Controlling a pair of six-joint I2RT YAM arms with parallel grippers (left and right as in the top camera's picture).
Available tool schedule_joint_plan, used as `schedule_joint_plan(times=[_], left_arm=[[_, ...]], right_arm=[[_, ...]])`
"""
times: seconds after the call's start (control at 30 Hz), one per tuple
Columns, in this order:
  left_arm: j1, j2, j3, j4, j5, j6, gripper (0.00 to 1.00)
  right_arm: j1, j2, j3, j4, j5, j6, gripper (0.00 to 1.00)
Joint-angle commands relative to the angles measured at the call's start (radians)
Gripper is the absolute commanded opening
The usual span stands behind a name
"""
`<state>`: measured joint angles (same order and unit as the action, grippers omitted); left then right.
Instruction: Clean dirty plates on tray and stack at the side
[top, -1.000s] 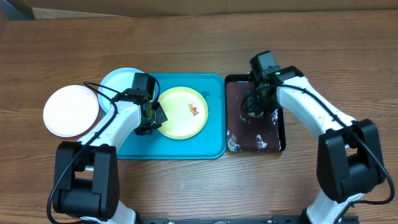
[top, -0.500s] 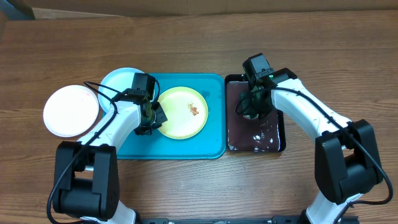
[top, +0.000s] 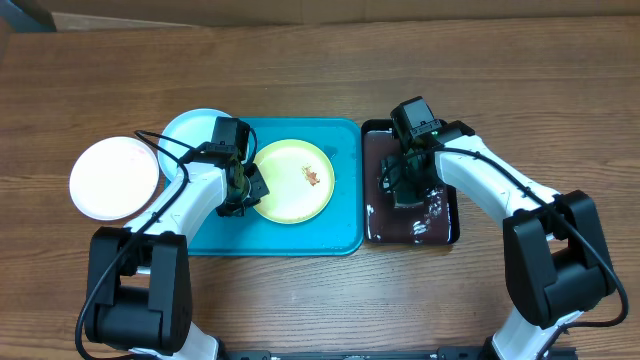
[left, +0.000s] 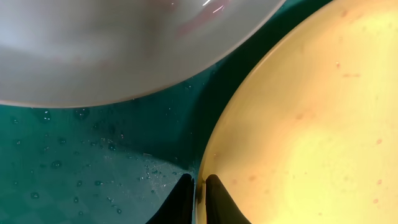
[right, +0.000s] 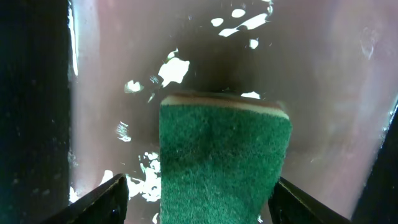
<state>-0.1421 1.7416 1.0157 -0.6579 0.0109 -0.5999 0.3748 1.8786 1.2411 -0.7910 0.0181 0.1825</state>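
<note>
The pale yellow plate (top: 292, 180) with a reddish-brown smear lies on the turquoise tray (top: 300, 238). My left gripper (top: 243, 190) is shut on that plate's left rim; in the left wrist view the gripper (left: 198, 200) pinches the edge of the yellow plate (left: 311, 124) above the wet tray (left: 93, 162). The light blue plate (top: 188, 130) overlaps the tray's far left corner. On the table to the left rests the white plate (top: 113, 178). My right gripper (top: 403, 185) hangs open over the dark tray, its fingers (right: 106, 196) apart on both sides of a green sponge (right: 221, 162).
The glossy dark brown tray (top: 440, 225) stands right of the turquoise one, with water and foam on its floor (right: 360, 93). The sponge lies in it. Bare wooden table (top: 320, 70) surrounds both trays. The light blue plate (left: 124, 50) fills the top of the left wrist view.
My right gripper has shifted slightly left over the dark tray and opened, so its fingers now stand clear of the sponge. The left arm and the plates have not moved.
</note>
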Motion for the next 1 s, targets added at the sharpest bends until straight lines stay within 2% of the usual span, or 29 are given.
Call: schedule_joint_plan(times=[0.0,0.17,0.3,0.37,0.43,0.47,0.5,0.57,0.6,0.67,0.7,0.97], left_arm=[[0.003,0.011,-0.011,0.001,0.001,0.013,0.11],[0.003,0.011,-0.011,0.001,0.002,0.014,0.11],[0.003,0.011,-0.011,0.0,0.002,0.014,0.11],[0.003,0.011,-0.011,0.001,0.002,0.014,0.11],[0.003,0.011,-0.011,0.001,0.002,0.014,0.11],[0.003,0.011,-0.011,0.0,0.002,0.014,0.11],[0.003,0.011,-0.011,0.0,0.002,0.014,0.11],[0.003,0.011,-0.011,0.0,0.002,0.014,0.11],[0.003,0.011,-0.011,0.0,0.002,0.014,0.11],[0.003,0.011,-0.011,0.001,0.002,0.014,0.11],[0.003,0.011,-0.011,0.001,0.002,0.014,0.11],[0.003,0.011,-0.011,0.001,0.002,0.016,0.11]], right_arm=[[0.001,-0.029,0.0,0.023,0.006,0.0,0.73],[0.001,-0.028,-0.053,0.106,0.011,0.0,0.72],[0.001,-0.027,-0.088,0.176,0.014,0.0,0.6],[0.001,-0.027,-0.088,0.181,0.014,0.0,0.49],[0.001,-0.027,-0.088,0.181,0.014,0.001,0.25],[0.001,-0.027,-0.088,0.181,0.014,0.001,0.1],[0.001,-0.027,-0.088,0.184,0.014,0.0,0.04],[0.001,-0.027,-0.077,0.18,0.014,0.001,0.04],[0.001,-0.027,-0.068,0.173,0.013,0.001,0.1],[0.001,-0.027,-0.028,0.125,0.014,0.0,0.49],[0.0,-0.027,-0.013,0.106,0.014,0.0,0.54],[0.0,-0.027,0.007,0.005,0.013,0.001,0.55]])
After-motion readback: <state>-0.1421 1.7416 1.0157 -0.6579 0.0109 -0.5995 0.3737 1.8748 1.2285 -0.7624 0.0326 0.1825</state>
